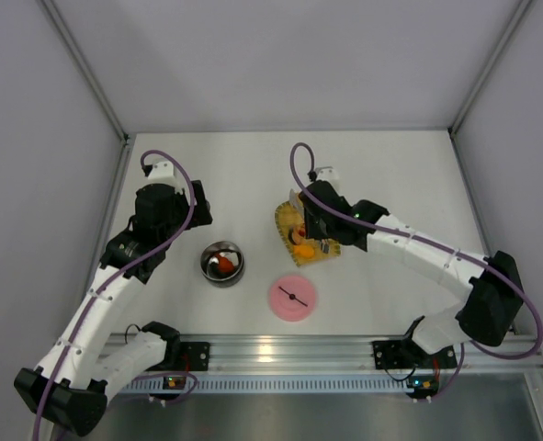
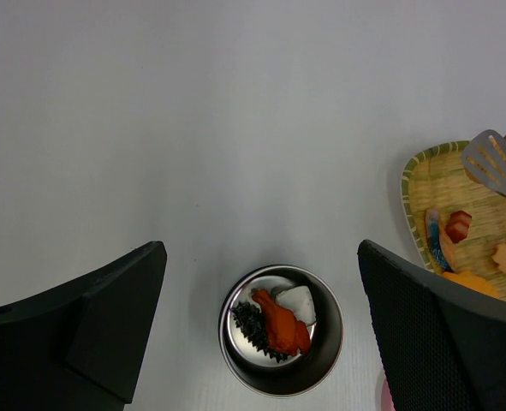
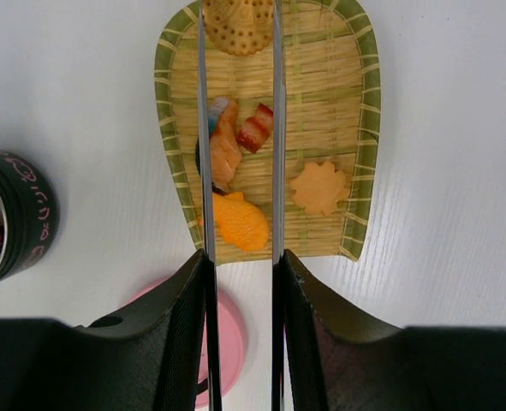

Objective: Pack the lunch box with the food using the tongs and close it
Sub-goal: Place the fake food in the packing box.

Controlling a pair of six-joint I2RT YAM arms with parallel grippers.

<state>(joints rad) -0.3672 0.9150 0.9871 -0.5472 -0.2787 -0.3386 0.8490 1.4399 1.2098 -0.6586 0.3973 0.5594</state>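
Observation:
The steel lunch box (image 2: 321,364) stands on the white table below and between the fingers of my open left gripper (image 2: 261,257). It holds food: an orange drumstick (image 2: 282,324), a dark frilled piece and a white piece. My right gripper (image 3: 241,265) is shut on the tongs (image 3: 276,86). Their two slim arms run out over the yellow woven tray (image 3: 364,128). On the tray lie an orange fish (image 3: 240,224), a leaf-shaped piece (image 3: 319,187), a red-brown strip (image 3: 256,128) and a salmon-coloured piece (image 3: 225,150). A round tan piece with holes (image 3: 237,21) shows at the arms' far ends.
The flat pink lid (image 1: 292,297) with its black bar handle lies on the table in front of the tray, to the right of the lunch box (image 1: 222,264). Grey walls close in the table on three sides, and a metal rail runs along the near edge.

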